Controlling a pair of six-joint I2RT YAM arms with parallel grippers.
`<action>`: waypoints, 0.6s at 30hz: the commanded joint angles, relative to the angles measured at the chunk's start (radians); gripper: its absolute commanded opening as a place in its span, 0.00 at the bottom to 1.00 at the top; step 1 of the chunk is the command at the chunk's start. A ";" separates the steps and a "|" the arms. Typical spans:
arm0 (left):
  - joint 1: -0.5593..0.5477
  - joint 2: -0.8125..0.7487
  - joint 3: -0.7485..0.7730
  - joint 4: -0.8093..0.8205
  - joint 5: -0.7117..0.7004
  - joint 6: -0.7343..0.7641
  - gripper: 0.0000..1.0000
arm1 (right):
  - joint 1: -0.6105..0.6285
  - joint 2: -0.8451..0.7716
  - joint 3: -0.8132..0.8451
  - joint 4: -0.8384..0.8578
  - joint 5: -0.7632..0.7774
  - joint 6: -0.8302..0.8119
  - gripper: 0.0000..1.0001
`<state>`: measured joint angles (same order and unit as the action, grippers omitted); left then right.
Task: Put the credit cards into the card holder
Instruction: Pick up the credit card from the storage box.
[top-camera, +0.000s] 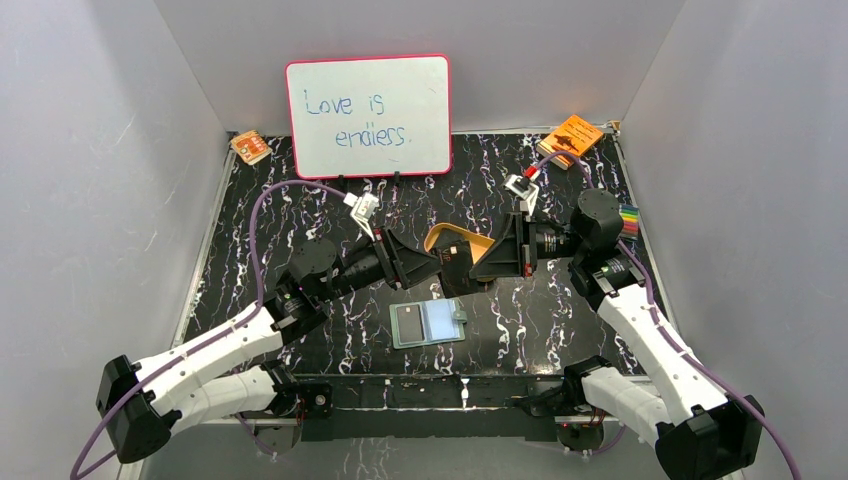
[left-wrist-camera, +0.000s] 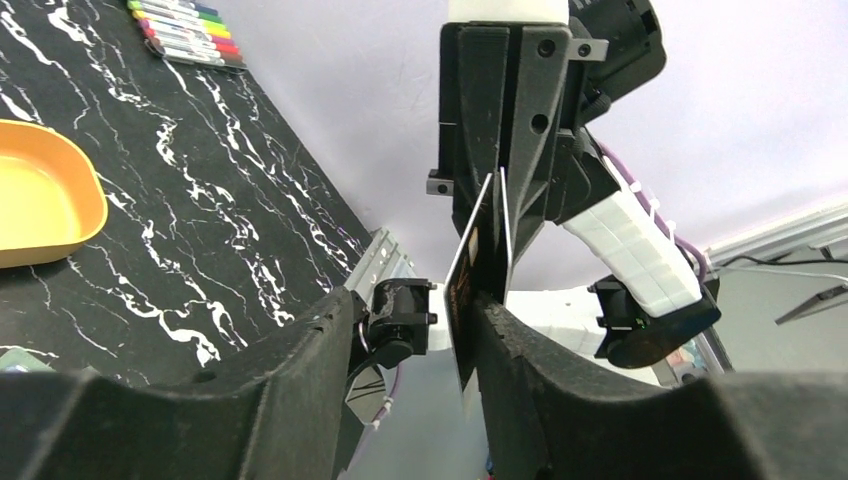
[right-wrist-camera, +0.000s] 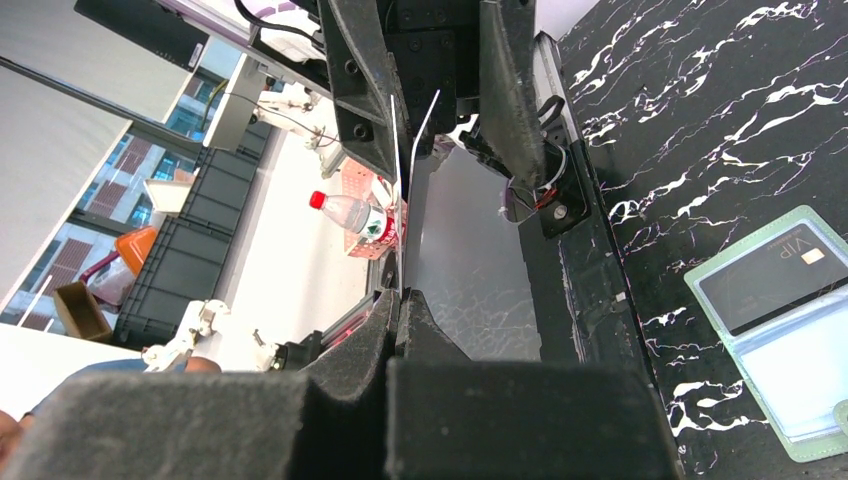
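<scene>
The card holder (top-camera: 430, 323) lies open on the black table, near the front middle, with one dark credit card (top-camera: 406, 322) in its left sleeve. It also shows in the right wrist view (right-wrist-camera: 790, 340). My right gripper (top-camera: 480, 262) (right-wrist-camera: 400, 295) is shut on two thin credit cards (right-wrist-camera: 398, 140), seen edge-on and fanned apart at their far ends. My left gripper (top-camera: 436, 262) (left-wrist-camera: 415, 310) faces it, open, with its fingers on either side of just one card. One card rests against its right finger (left-wrist-camera: 520, 350). Both grippers are raised above the table, behind the holder.
A tan-orange oval tray (top-camera: 458, 242) (left-wrist-camera: 35, 190) sits just behind the grippers. A whiteboard (top-camera: 368, 115) stands at the back. An orange packet (top-camera: 570, 135) lies back right and a small orange one (top-camera: 250, 147) back left. Coloured markers (top-camera: 628, 215) (left-wrist-camera: 185, 30) lie at the right edge.
</scene>
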<state>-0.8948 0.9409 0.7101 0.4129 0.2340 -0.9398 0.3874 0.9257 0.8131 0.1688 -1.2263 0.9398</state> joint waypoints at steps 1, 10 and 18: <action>-0.003 -0.001 0.027 0.078 0.061 0.002 0.40 | 0.010 -0.012 0.010 0.070 -0.015 -0.001 0.00; -0.002 -0.034 0.019 0.055 0.030 0.008 0.00 | 0.009 -0.015 -0.005 0.056 0.001 -0.012 0.00; 0.000 -0.112 -0.014 -0.003 -0.073 0.010 0.00 | 0.010 -0.008 -0.012 0.031 0.028 -0.028 0.00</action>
<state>-0.9039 0.8978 0.7082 0.4332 0.2527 -0.9520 0.4019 0.9272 0.8009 0.1764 -1.1793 0.9314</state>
